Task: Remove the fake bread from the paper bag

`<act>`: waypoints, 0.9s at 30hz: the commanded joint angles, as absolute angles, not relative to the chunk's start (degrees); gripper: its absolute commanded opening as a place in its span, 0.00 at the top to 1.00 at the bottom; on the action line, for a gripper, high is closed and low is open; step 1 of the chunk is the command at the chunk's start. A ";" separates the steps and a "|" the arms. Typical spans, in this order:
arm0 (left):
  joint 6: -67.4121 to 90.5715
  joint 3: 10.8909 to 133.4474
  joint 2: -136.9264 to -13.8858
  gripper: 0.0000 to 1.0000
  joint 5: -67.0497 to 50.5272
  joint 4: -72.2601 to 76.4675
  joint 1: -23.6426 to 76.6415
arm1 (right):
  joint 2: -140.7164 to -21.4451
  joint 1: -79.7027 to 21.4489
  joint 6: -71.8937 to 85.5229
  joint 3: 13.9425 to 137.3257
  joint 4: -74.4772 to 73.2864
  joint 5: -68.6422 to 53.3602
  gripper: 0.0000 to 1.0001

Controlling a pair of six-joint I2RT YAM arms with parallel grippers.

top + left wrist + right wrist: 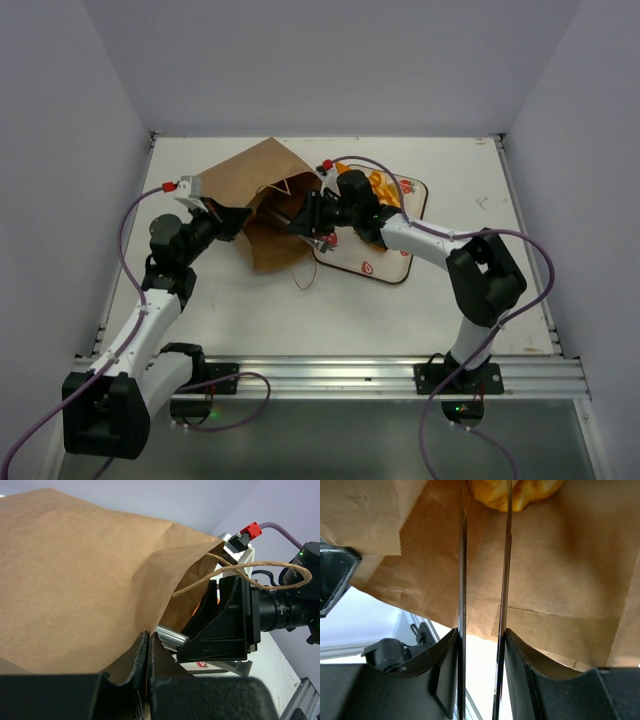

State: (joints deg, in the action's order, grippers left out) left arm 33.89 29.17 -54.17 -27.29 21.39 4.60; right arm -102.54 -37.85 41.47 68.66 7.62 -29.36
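Note:
The brown paper bag lies on its side on the table with its mouth toward the right. My left gripper is shut on the bag's upper mouth edge, and its jaws pinch the paper in the left wrist view. My right gripper reaches into the bag's mouth. In the right wrist view its long metal fingers stand apart inside the bag. A glossy golden bread piece lies at their far end, with one finger crossing in front of it. More orange bread lies on the tray.
A strawberry-print tray lies right of the bag, under my right arm. The bag's string handle trails on the table toward the near side, and another loop sticks out from the bag's upper mouth edge. White walls enclose the table.

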 commanded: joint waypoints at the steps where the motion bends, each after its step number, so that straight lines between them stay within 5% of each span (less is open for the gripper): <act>1: 35.68 29.27 -52.91 0.98 -30.06 25.93 4.48 | -102.92 -37.97 42.98 71.02 11.17 -30.85 0.58; 15: 37.97 28.74 -52.65 0.98 -31.64 27.51 4.48 | -106.61 -37.88 43.59 72.86 9.93 -31.03 0.59; 27: 37.44 27.95 -52.91 0.98 -31.38 27.51 4.48 | -106.52 -37.36 42.98 73.39 10.46 -32.87 0.88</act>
